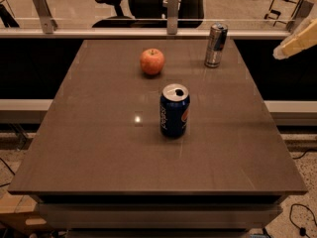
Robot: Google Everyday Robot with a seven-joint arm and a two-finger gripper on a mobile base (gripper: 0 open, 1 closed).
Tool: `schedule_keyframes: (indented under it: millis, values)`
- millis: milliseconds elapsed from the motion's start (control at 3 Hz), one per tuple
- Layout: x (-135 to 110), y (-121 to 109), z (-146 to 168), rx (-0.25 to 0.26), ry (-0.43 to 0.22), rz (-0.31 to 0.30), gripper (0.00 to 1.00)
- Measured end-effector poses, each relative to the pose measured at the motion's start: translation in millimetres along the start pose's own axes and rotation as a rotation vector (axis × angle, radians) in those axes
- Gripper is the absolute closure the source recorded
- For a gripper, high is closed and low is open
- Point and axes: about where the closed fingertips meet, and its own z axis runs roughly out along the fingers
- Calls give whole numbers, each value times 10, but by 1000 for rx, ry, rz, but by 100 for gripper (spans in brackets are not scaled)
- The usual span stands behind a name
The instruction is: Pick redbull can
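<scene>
One edge-cut pincer [286,50] right of redbull can [216,45]

No word or number can be read in full on anything here. The dark blue can [174,110] near the middle of the table [99,148] carries a round red-and-white emblem on its side. Beside the emblem runs a pale vertical line of lettering that cannot be made out. The slim redbull can [216,45], by the far right corner, shows silver and blue patches but no legible words. The gripper [283,50] hangs beyond the table's right edge, near that corner.
</scene>
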Motion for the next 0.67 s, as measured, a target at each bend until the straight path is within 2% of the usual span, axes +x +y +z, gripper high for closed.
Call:
schedule_keyframes:
  millis: [333, 667]
  values:
    - [67, -105, 234, -2, -78, 37, 0]
    - [156, -173, 487, -15, -138, 108, 0]
